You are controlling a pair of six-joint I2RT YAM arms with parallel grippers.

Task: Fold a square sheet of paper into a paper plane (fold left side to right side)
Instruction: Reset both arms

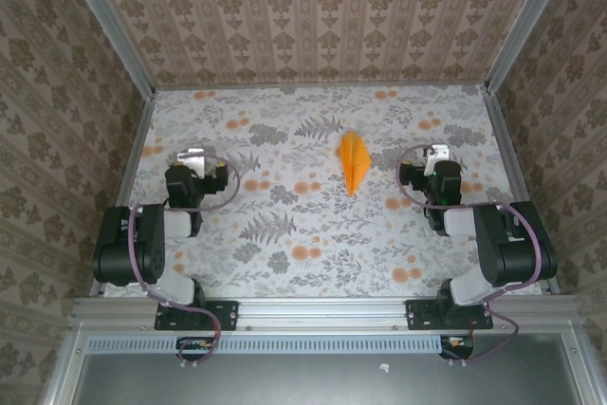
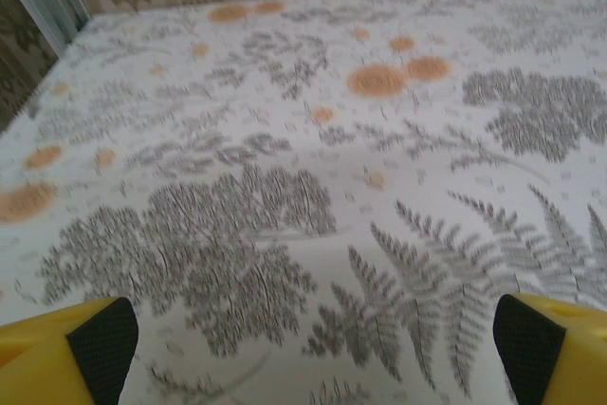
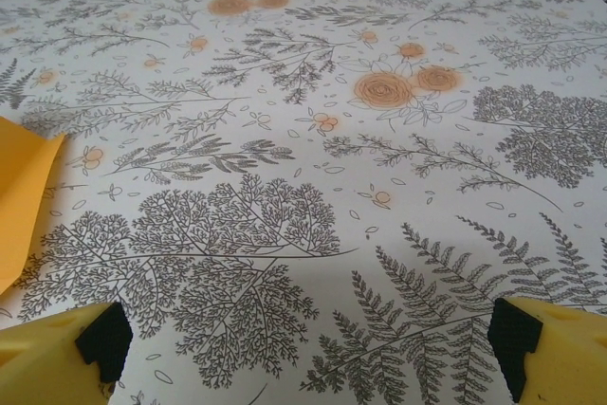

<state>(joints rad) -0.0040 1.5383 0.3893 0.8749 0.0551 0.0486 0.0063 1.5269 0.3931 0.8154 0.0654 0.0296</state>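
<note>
Orange paper plane (image 1: 353,162) free | left end effector (image 2: 318,346), right end effector (image 3: 310,337): spread, empty

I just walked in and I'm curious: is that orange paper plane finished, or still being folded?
Done: the plane lies flat as a narrow pointed dart with a centre crease. In hand: nothing; the left gripper and right gripper stand open, empty and apart from it. Left: probably little or nothing, though I can't tell whether a last fold remains.

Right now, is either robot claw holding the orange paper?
No: the paper plane lies on the cloth, apart from the left gripper and the right gripper.
</note>
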